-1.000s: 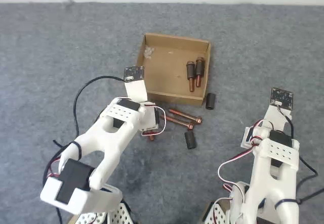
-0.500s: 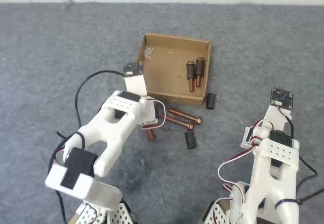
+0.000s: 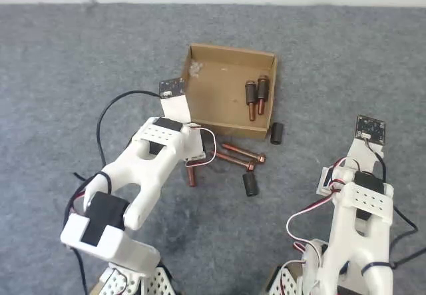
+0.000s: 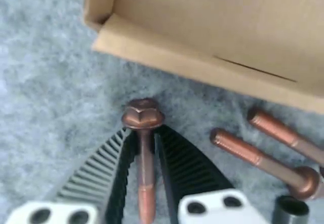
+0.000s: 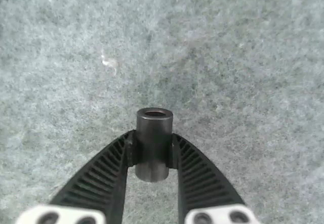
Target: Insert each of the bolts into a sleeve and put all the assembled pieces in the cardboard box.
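The left end effector was closed on a copper bolt. It gripped the shank with the hex head past its fingertips, just beside the cardboard box. The right end effector clamped a black sleeve, bore open, above the bench. With the head leading, the plain end looked awkward to present. A tilted bolt could catch the sleeve's rim, slip, and drop among the loose bolts and spare sleeve.

No legible text or labels.
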`<state>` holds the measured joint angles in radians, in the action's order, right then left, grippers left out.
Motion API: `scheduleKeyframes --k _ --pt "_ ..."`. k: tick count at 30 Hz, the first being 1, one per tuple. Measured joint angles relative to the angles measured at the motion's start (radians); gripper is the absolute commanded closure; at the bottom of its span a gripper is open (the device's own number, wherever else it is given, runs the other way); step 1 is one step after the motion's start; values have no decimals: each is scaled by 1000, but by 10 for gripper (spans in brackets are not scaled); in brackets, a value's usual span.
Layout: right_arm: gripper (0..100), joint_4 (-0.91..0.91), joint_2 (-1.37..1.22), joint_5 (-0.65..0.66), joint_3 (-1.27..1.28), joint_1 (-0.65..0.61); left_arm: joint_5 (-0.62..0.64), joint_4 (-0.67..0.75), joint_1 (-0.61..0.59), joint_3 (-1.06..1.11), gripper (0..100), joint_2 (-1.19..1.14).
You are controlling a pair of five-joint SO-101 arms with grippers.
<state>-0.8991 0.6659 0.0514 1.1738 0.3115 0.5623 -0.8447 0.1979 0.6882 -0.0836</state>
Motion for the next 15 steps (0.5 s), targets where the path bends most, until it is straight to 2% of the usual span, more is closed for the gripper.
scheduleKeyframes --k 4,9,12,15 --pt "991 0 0 0 0 0 -28 0 0 0 988 0" --pt "991 0 0 0 0 0 -155 -5 -9 17 988 31" --pt "991 0 0 0 0 -2 -213 49 -55 98 988 120" --pt "991 0 0 0 0 -69 -227 146 -104 198 988 230"
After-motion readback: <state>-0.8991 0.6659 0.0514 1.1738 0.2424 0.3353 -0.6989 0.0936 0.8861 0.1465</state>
